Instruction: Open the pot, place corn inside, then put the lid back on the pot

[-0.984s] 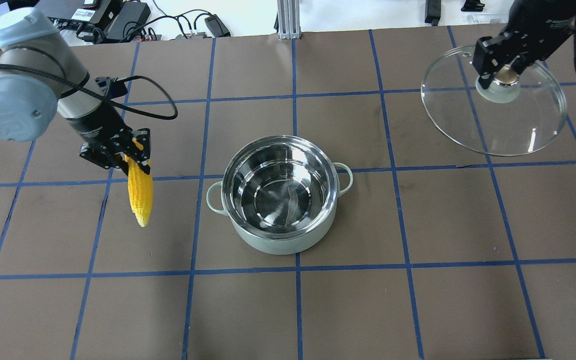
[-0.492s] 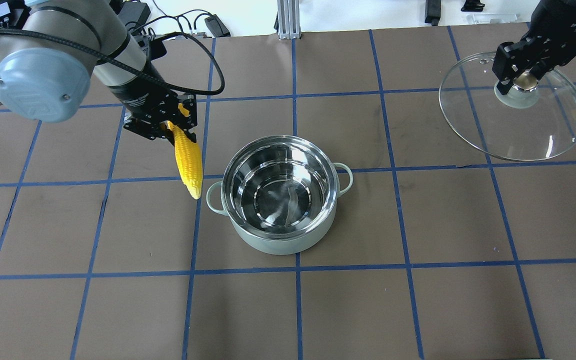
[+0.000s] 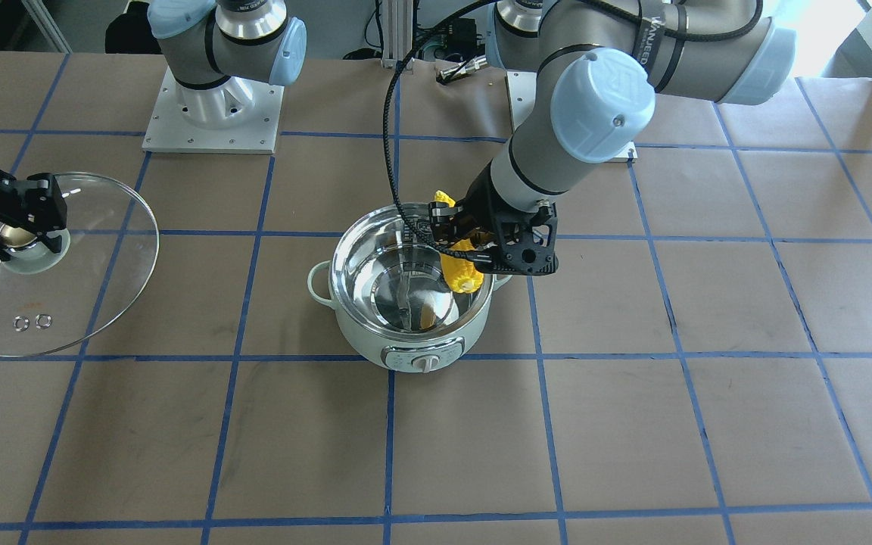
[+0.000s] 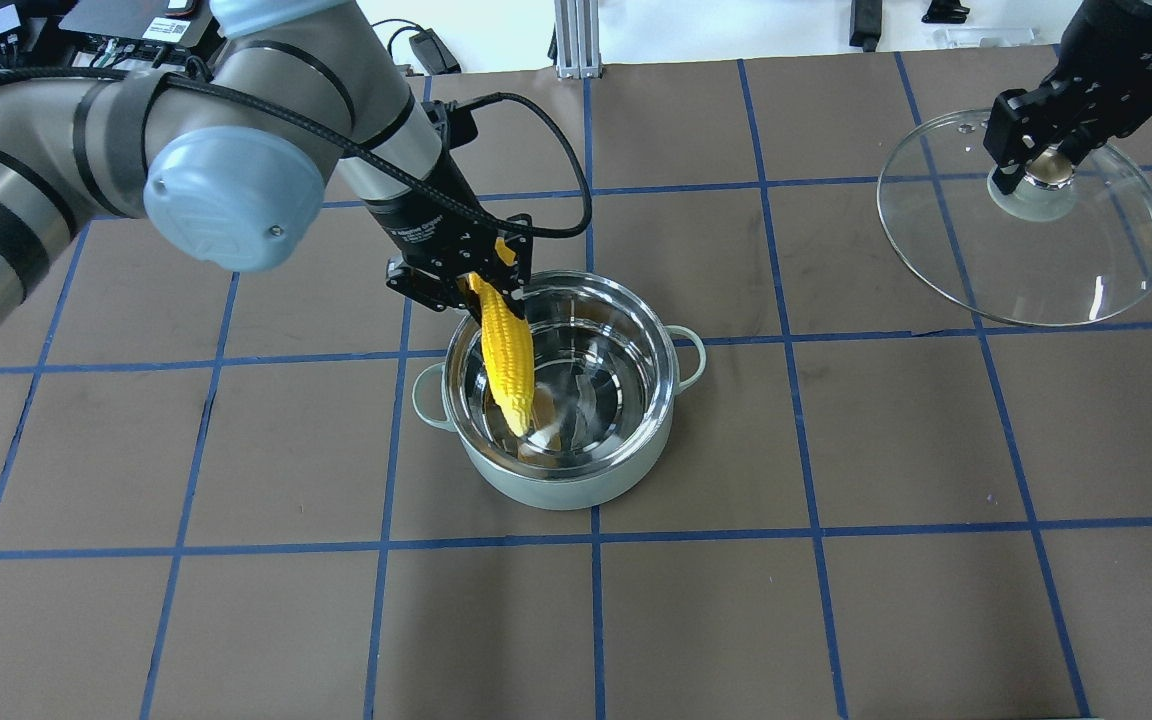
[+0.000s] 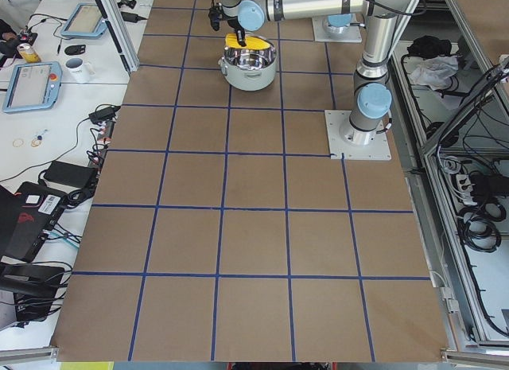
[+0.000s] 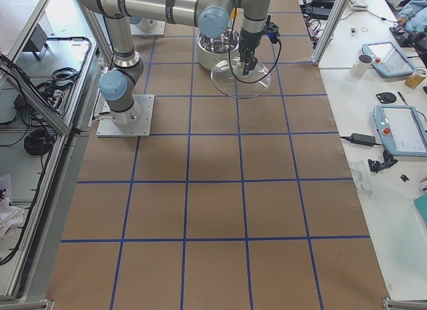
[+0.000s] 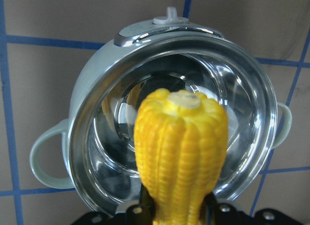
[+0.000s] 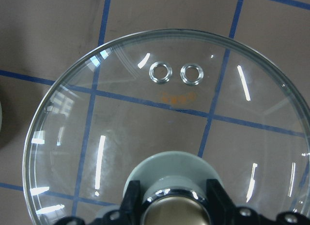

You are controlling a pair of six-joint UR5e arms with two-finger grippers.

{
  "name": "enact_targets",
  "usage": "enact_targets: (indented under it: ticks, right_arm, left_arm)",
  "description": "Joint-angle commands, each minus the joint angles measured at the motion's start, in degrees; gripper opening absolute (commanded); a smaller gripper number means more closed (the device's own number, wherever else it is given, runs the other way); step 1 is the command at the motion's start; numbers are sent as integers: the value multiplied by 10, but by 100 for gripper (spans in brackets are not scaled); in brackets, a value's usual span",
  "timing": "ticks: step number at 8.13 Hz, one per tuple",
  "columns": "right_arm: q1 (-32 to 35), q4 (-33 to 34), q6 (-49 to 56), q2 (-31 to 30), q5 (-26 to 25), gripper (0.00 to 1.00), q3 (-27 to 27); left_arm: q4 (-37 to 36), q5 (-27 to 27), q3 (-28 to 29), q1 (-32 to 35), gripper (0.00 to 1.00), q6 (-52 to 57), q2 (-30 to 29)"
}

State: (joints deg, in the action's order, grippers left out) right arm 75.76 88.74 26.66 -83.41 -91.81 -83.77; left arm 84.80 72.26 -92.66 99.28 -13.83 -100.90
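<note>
Above the pot (image 4: pixel 561 492), the left claw (image 4: pixel 481 285) pinched the corn (image 4: pixel 508 365) nearer its tip, long axis slanting butt-first toward the pot's inside. Far right, the right claw (image 4: pixel 1041 165) clamped the lid (image 4: pixel 1036 275).

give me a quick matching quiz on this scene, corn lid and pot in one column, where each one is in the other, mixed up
Column 1
1. corn
2. lid
3. pot

Column 2
A. gripped at its centre by the right pincer, off to the side
B. standing open on the table
C. held in the left pincer, butt end pointing toward the open mouth

Pairs: 1-C, 2-A, 3-B
</note>
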Motion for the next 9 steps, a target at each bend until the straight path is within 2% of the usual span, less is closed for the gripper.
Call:
enact_targets:
  ticks: [1, 6, 7, 8, 9]
  right_arm:
    - [0, 2, 6, 0, 0, 0, 0]
    - [2, 1, 1, -1, 2, 0, -1]
    - [4, 2, -1, -1, 2, 0, -1]
    - [4, 2, -2, -1, 2, 0, -1]
    - [4, 2, -2, -2, 2, 0, -1]
  left_arm:
    - [-16, -8, -10, 32, 0, -26, -47]
    - [-47, -5, -16, 45, 1, -27, -97]
    - [-67, -5, -16, 50, 23, -27, -109]
    - [-90, -5, -15, 50, 55, -34, -121]
    - [-98, -5, -15, 50, 91, -62, -124]
